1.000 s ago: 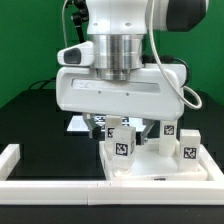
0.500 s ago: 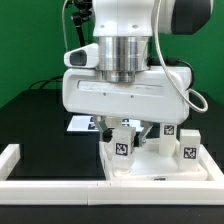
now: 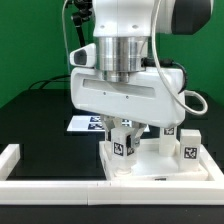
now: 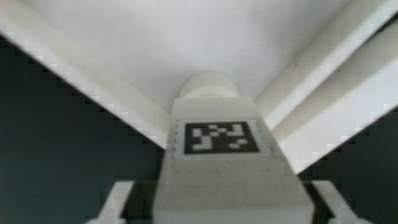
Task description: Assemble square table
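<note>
The square table's white slab (image 3: pixel 160 170) lies at the exterior view's lower right, and its pale surface (image 4: pixel 196 55) fills the far part of the wrist view. A tagged white leg (image 3: pixel 122 147) (image 4: pixel 217 135) stands upright at the slab's near left corner. My gripper (image 3: pixel 122 132) (image 4: pixel 221 205) is down over this leg with one finger (image 4: pixel 121 202) on each side of it. The fingers are closed on the leg, so it is gripped. Two more tagged legs (image 3: pixel 168 132) (image 3: pixel 189 149) stand on the slab's right side.
The marker board (image 3: pixel 85 123) lies flat on the black table behind the slab, to the exterior view's left. A low white border rail (image 3: pixel 20 160) runs along the front and left. The arm's wide white hand (image 3: pixel 130 95) hangs over the middle and hides what is behind it.
The hand has shifted toward the exterior view's right and tilted a little. The fingers have drawn in around the leg, which has turned a little.
</note>
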You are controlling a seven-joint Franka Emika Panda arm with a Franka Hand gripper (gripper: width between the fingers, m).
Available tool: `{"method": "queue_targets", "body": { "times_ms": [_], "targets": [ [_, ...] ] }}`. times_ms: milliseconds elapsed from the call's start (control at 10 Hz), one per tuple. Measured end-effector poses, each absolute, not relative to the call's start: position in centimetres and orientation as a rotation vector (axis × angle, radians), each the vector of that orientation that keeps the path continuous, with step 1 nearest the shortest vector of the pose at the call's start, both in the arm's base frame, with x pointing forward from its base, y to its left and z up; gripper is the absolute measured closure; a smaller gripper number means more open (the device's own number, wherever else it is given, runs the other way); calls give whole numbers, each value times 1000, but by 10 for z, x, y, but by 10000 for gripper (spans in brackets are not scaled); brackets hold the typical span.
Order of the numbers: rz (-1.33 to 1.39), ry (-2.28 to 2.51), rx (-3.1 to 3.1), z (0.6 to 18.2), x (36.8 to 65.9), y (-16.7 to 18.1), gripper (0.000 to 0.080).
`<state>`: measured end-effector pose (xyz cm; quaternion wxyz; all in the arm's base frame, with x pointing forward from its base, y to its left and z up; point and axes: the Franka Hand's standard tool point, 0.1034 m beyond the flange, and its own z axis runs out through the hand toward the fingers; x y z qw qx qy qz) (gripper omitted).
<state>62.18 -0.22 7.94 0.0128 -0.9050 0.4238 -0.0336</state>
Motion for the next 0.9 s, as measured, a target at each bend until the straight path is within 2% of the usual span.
{"method": "queue_targets", "body": {
  "times_ms": [300, 600, 800, 900],
  "targets": [
    [-79, 1928, -2424, 79, 621, -9, 511],
    [-72, 2334, -1955, 77, 623, -7, 511],
    [-57, 2438, -1813, 77, 623, -6, 511],
    [-59, 2417, -1841, 77, 623, -6, 459]
  ]
}}
